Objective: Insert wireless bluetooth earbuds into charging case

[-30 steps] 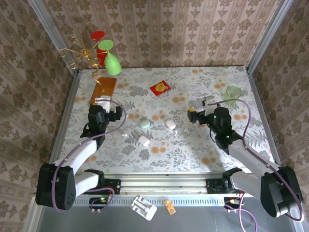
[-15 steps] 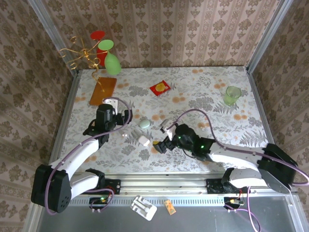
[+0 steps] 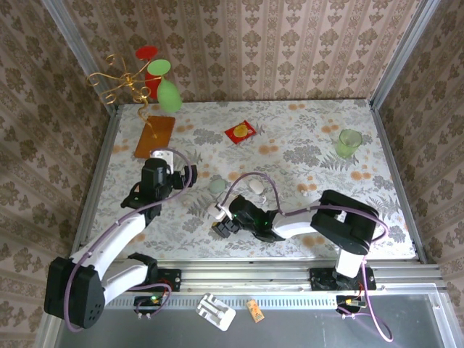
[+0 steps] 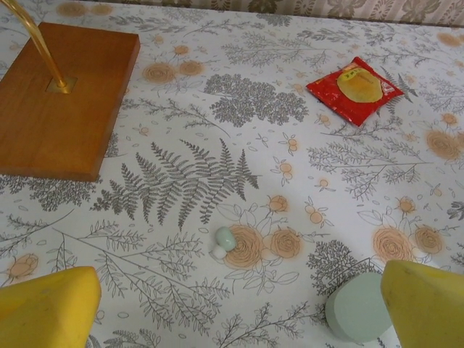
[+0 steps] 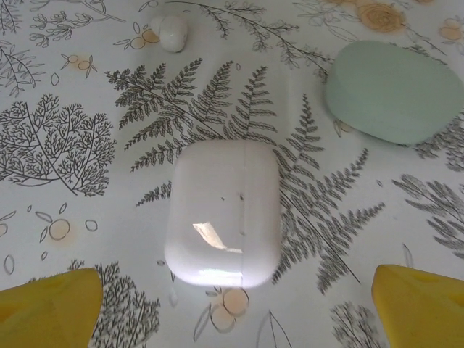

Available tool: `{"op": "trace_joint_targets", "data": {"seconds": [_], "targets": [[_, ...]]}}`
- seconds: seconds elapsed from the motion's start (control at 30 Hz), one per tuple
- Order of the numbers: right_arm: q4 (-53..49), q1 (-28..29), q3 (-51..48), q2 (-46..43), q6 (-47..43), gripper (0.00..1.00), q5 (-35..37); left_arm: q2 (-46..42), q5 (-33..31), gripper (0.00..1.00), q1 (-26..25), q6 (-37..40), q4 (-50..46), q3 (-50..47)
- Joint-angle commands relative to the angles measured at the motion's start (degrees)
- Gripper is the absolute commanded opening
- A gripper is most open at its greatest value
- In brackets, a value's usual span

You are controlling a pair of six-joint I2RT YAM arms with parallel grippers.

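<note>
**Near the table's front edge: right gripper poised over the white case**

At the far-left corner of the table [image 3: 304, 123] stood a wooden base [image 3: 154, 134]. Just right of it, the left gripper [image 4: 235, 312] hung with its yellow fingers wide apart and nothing between them. Ahead of it one earbud [image 4: 223, 241] lay loose on the floral surface, near the mint case [image 4: 359, 315]. Further right, close to the front edge, the right gripper [image 5: 232, 312] hovered over the white case [image 5: 223, 212], its fingers spread to either side, clear of the shell and gripping nothing. A second earbud [image 5: 172, 32] lay beyond that case. The white case looked shut, so the step in hand was probably securing it. The next move would call for lowering, centring and closing across its width without nudging it away.
</note>
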Motion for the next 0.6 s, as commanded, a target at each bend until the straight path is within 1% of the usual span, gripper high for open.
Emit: {"op": "trace_joint_targets", "data": {"seconds": [0.0,0.2,0.3,0.43,0.5,0.57], "targets": [[2.81,0.37,2.57,2.45,-0.26,0.89,1.99,-1.92,-0.95,1.0,-0.39,-1.25,-1.59,-1.26],[0.3,0.23,4.99,4.37,-0.16,0.79,2.47,-3.42,-1.77,1.0,-0.26,-0.99,-2.12,-1.81],[-0.53,0.11,5.72,4.88,-0.13,0.71,2.24,-3.45,-1.81,1.0,-0.3,-1.06,-1.99,-1.9],[-1.41,-0.07,6.37,5.26,-0.2,0.64,1.49,-3.57,-1.67,1.0,-0.28,-1.42,-1.92,-2.09],[-2.08,-0.13,6.77,5.45,-0.29,0.58,1.17,-3.85,-1.59,1.0,-0.24,-1.43,-1.91,-2.08],[-3.48,-0.16,7.53,5.82,-0.5,0.58,0.82,-4.08,-1.74,1.0,-0.24,-1.46,-1.88,-2.21]]}}
